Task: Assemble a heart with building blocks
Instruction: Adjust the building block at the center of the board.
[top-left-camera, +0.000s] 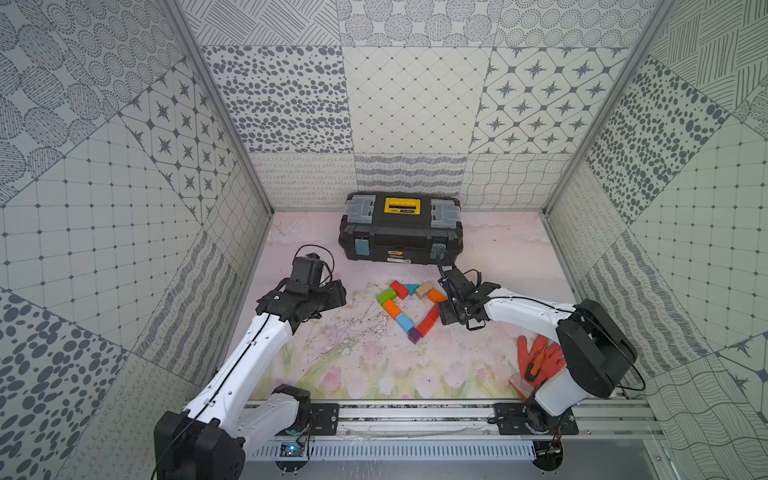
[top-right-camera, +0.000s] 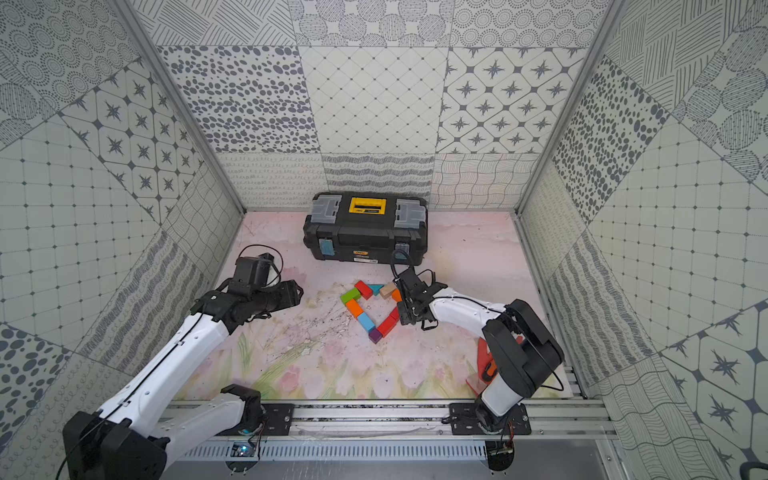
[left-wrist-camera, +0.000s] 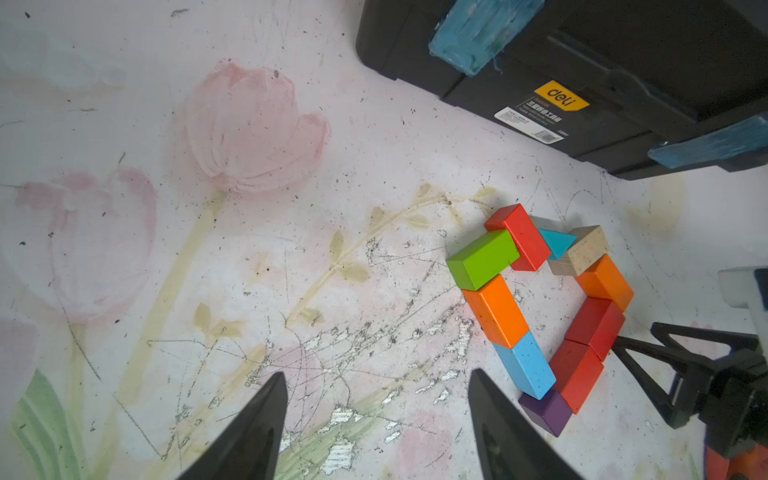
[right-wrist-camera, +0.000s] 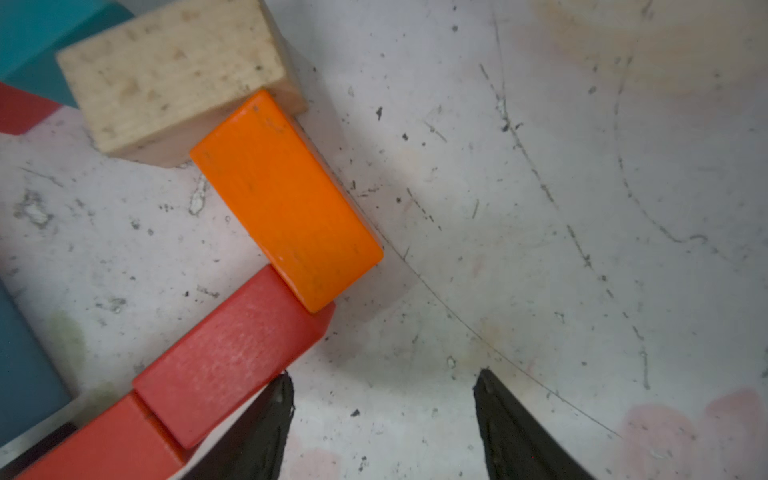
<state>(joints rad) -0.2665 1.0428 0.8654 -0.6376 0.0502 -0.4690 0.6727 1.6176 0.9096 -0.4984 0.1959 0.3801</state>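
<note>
The building blocks lie end to end as a hollow heart (top-left-camera: 391, 308) (top-right-camera: 353, 307) on the flowered mat in both top views. A teal triangle (top-left-camera: 411, 288) sits at its notch and a purple cube (top-left-camera: 414, 336) at its point. In the left wrist view my left gripper (left-wrist-camera: 376, 374) stands open and empty over bare mat, left of the light blue block (left-wrist-camera: 525, 365). In the right wrist view my right gripper (right-wrist-camera: 382, 374) is open and empty on the heart's right side. One of its fingertips (right-wrist-camera: 274, 399) is right against a red block (right-wrist-camera: 232, 353), below the orange block (right-wrist-camera: 286, 199).
A black toolbox (top-left-camera: 401, 232) stands shut behind the heart at the back wall. A red-orange glove (top-left-camera: 544, 353) with an orange-handled tool (top-left-camera: 534, 368) lies at the front right, partly under my right arm. Patterned walls close in three sides.
</note>
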